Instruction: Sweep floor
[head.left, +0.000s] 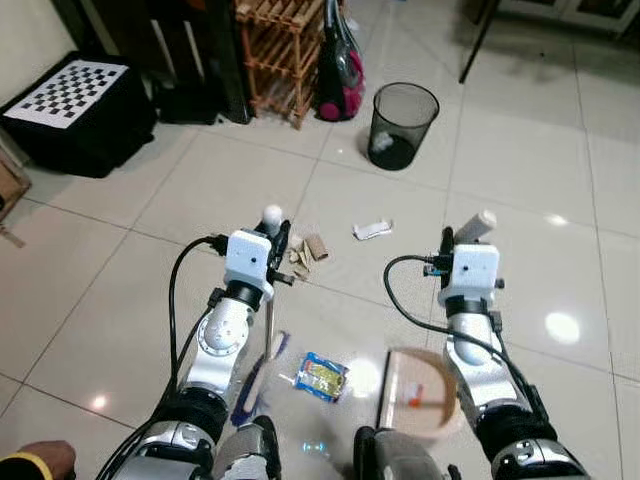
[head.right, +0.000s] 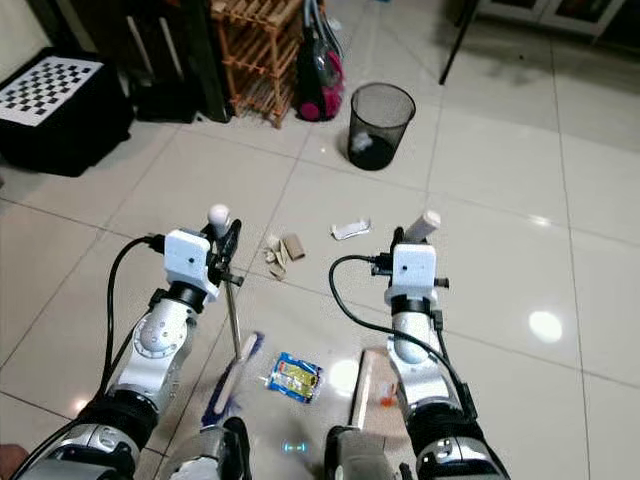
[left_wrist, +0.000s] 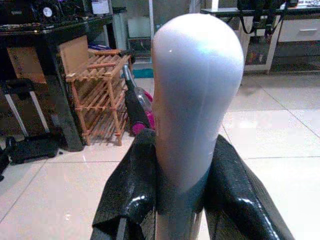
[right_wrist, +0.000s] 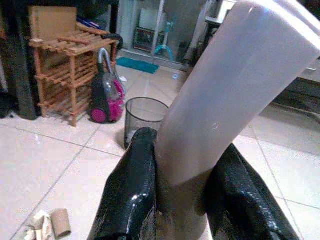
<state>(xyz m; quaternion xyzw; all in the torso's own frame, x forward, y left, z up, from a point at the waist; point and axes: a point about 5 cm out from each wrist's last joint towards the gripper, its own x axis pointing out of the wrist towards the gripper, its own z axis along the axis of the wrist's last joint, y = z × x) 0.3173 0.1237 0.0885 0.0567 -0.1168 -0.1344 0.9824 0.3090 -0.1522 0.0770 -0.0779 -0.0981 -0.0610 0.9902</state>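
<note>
The broom (head.left: 262, 365) stands low in the frame, left of centre, its white-capped metal pole pinched between the fingers of the left gripper (head.left: 277, 243) and its blue bristle head on the tiles. The beige dustpan (head.left: 420, 395) sits lower right, its pale handle clamped in the right gripper (head.left: 452, 243). Sweeping looks barely begun: the snack wrapper (head.left: 322, 377), cardboard rolls (head.left: 308, 253) and crumpled paper (head.left: 372, 230) lie loose mid-frame, and the dustpan seems to hold only a small orange scrap, though that is hard to tell.
</note>
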